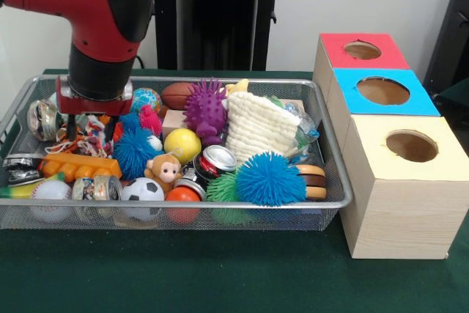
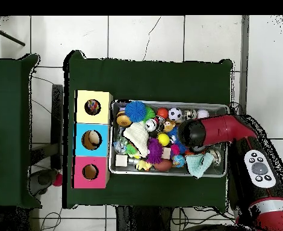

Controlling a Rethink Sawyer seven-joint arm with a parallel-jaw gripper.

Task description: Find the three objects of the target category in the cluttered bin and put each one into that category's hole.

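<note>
Green bench (image 1: 220, 276) filled the foreground of the front view, and on it sat the bin (image 1: 333, 203), its mesh front wall blurring the lowest things inside. Along that wall lay a baseball (image 1: 50, 194), a soccer ball (image 1: 141, 190), an orange ball (image 1: 182, 197) and a blue spiky ball (image 1: 270, 179) that covered most of a green one (image 1: 223, 190). Behind them were a monkey toy (image 1: 164, 171), a crushed can (image 1: 215, 161), a yellow ball (image 1: 182, 144), a purple spiky ball (image 1: 205, 110) and a cream knitted cloth (image 1: 254, 126).

At the bin's left end the arm (image 1: 102, 27) came down from the top edge. Its hand (image 1: 91, 124) was buried in the clutter, the fingers still showing below the wrist and spread wide apart, so it was released, not clenched. Just under it showed a rope toy (image 1: 86, 133), white with coloured strands, partly masked; contact with the hand could not be made out. No other rope toy could be picked out in the heap.

Right of the bin stood the wooden box (image 1: 399, 218) with the yellow-surround hole (image 1: 412, 146) nearest, then a blue hole (image 1: 382, 91) and a red hole (image 1: 362, 50). Overhead, something dark sat inside the yellow hole (image 2: 93, 107), too small to identify, and the arm (image 2: 219, 131) covered the opposite end of the bin (image 2: 168, 104).
</note>
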